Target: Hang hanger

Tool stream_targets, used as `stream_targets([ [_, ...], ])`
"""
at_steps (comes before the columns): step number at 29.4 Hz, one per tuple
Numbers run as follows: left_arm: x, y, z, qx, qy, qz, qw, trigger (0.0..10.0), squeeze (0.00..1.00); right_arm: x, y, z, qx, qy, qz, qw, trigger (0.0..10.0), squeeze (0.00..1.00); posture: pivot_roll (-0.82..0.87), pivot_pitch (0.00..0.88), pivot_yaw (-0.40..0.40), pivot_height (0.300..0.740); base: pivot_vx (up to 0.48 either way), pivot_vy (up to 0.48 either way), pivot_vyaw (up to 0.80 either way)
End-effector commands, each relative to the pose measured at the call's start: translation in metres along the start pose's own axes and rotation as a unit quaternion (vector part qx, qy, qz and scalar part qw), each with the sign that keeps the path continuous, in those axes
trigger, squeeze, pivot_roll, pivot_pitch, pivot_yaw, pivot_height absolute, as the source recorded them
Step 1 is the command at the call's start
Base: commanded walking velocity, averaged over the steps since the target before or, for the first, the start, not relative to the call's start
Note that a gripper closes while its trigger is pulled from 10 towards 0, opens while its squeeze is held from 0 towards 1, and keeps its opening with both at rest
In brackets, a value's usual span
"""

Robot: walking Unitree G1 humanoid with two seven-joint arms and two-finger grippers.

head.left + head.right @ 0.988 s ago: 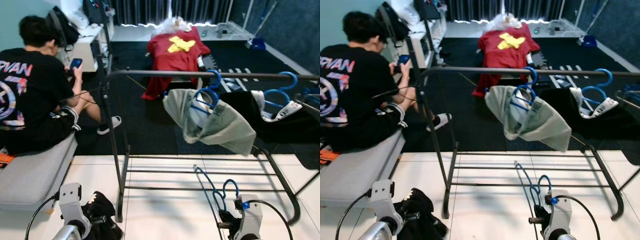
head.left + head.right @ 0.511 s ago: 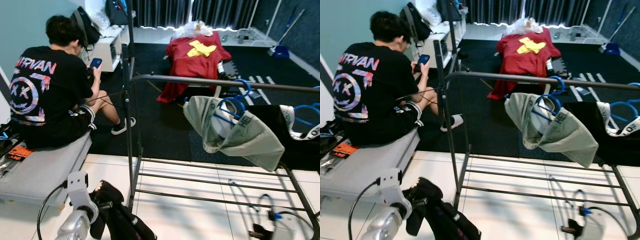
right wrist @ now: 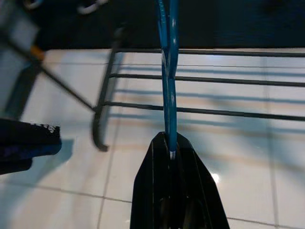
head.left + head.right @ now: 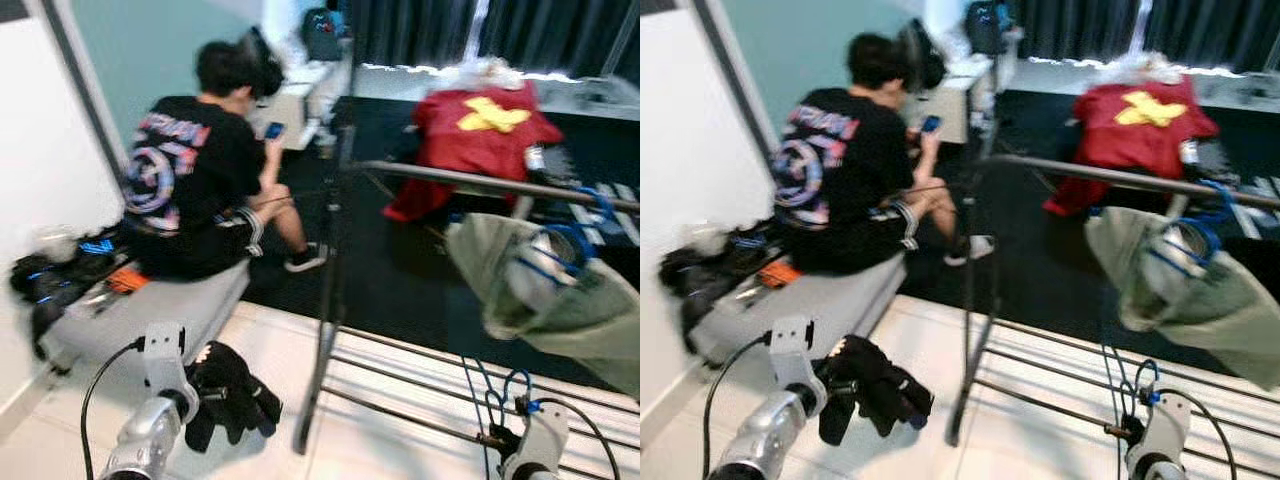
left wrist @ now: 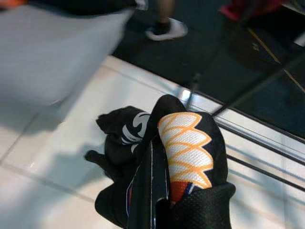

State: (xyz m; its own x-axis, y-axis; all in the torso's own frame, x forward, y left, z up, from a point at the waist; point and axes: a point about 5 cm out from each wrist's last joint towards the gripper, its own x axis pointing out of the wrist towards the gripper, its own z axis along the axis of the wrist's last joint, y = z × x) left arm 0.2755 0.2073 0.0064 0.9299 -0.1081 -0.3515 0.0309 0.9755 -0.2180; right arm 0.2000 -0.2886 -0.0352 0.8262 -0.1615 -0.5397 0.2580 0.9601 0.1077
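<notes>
A blue hanger (image 3: 167, 71) stands upright between the fingers of my right gripper (image 3: 169, 145), which is shut on its lower end. In the eye views that hanger (image 4: 490, 392) rises from the right gripper (image 4: 503, 442), low at the right, in front of the rack's bottom bars. My left gripper (image 4: 840, 388) is low at the left and shut on a black garment (image 4: 872, 388) bunched over the white floor. The garment's orange and white print (image 5: 186, 148) shows beside the fingers. The dark clothes rack rail (image 4: 480, 183) runs across the right, above both grippers.
A grey-green garment (image 4: 565, 305) hangs on a blue hanger from the rail. A person (image 4: 195, 170) sits on a grey bench (image 4: 150, 310) at the left, facing away. A red garment (image 4: 478, 135) lies beyond the rack. Bags (image 4: 55, 285) lie by the white wall.
The whole picture has swung to my left and blurred, so the camera has turned. The black garment stays in my left gripper and the blue hanger in my right.
</notes>
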Motion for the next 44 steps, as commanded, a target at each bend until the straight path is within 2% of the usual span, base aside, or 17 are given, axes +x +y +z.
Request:
stream_targets([
  [1, -0.004, 0.01, -0.004, 0.003, 0.006, 0.012, 1.0, 10.0, 0.0, -0.002, 0.002, -0.006, -0.004, 0.004, 0.002, 1.0, 10.0, 0.0, -0.04, 0.0, -0.014, 0.74, 0.0, 0.0, 0.76],
  [3, -0.004, 0.01, -0.004, 0.003, 0.006, 0.012, 1.0, 10.0, 0.0, -0.002, 0.002, -0.006, -0.004, 0.004, 0.002, 1.0, 10.0, 0.0, -0.04, 0.0, -0.014, 0.74, 0.0, 0.0, 0.76],
  [5, -0.011, 0.022, -0.01, -0.002, 0.013, 0.025, 1.0, 10.0, 0.0, -0.004, 0.006, -0.011, -0.004, -0.003, 0.009, 1.0, 10.0, 0.0, -0.03, 0.0, -0.01, 0.74, 0.0, 0.0, 0.76],
  [10, -0.015, 0.03, -0.014, -0.002, 0.018, 0.037, 0.999, 10.0, 0.0, -0.007, 0.007, -0.012, -0.006, -0.017, 0.014, 1.0, 10.0, 0.0, -0.02, 0.0, -0.009, 0.74, 0.0, 0.0, 0.76],
  [23, -0.018, 0.033, -0.019, -0.003, 0.024, 0.038, 0.999, 10.0, 0.0, -0.009, 0.013, -0.009, -0.011, -0.047, 0.027, 0.998, 10.0, 0.0, -0.01, 0.0, -0.022, 0.74, 0.0, 0.0, 0.76],
  [27, -0.022, 0.037, -0.023, 0.0, 0.025, 0.033, 0.999, 10.0, 0.0, -0.014, 0.015, -0.011, -0.013, -0.062, 0.033, 0.997, 10.0, 0.0, -0.03, 0.0, -0.016, 0.74, 0.0, 0.0, 0.76],
  [35, -0.022, 0.034, -0.024, 0.003, 0.02, 0.029, 0.999, 10.0, 0.0, -0.018, 0.014, -0.011, -0.014, -0.067, 0.035, 0.997, 10.0, 0.0, -0.04, 0.0, -0.041, 0.74, 0.0, 0.0, 0.76],
  [44, -0.019, 0.024, -0.02, 0.009, -0.003, 0.016, 1.0, 10.0, 0.0, -0.021, 0.013, -0.012, -0.009, -0.055, 0.055, 0.997, 10.0, 0.0, -0.03, 0.0, -0.053, 0.74, 0.0, 0.0, 0.76],
])
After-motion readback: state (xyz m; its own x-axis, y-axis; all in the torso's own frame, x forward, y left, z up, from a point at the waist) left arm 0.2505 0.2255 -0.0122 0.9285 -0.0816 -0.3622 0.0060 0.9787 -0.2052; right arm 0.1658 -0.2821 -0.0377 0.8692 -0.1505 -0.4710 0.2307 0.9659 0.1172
